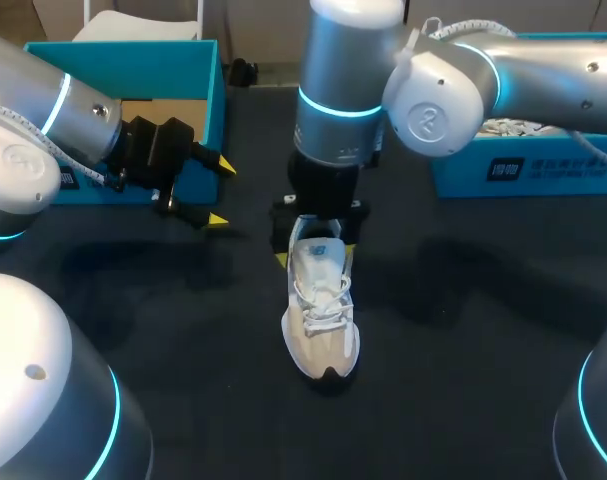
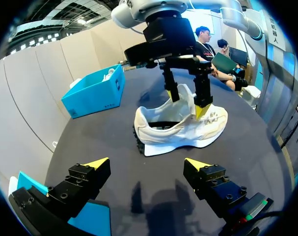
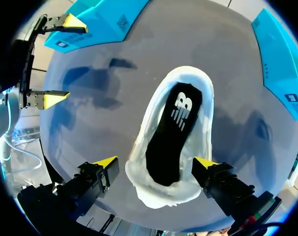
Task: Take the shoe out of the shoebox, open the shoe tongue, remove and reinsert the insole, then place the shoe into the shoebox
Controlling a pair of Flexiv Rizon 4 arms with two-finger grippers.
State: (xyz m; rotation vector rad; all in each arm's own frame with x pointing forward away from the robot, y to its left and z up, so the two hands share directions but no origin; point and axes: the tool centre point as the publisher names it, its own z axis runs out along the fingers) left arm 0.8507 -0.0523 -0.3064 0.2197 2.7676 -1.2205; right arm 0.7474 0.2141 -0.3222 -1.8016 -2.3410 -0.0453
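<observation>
The shoe [image 1: 321,325] stands upright on its sole on the table [image 1: 463,330], outside both boxes, toe pointing toward the robot. The right gripper [image 3: 156,162] hangs directly over the shoe's opening. Its fingers are apart and straddle the shoe from both sides, a pose that suits reaching into the opening. Whether either finger presses the upper cannot be confirmed. Seen from the left wrist, the tongue [image 2: 186,101] appears raised between those fingers, leaving the opening exposed. The black insole [image 3: 171,137] lies flat inside the shoe, fully seated. Removal or a finished reinsertion would look alike, so the step in hand is judged to be insole work. The left gripper [image 1: 221,193] is held to the left of the shoe, well apart from it, fingers apart and empty, probably parked clear of the right arm. The shoebox [image 1: 208,100] behind and left of the shoe is open, with only its brown floor visible. A second box [image 1: 543,175] to the right of the shoe holds white contents [image 1: 503,127], too small to identify.
</observation>
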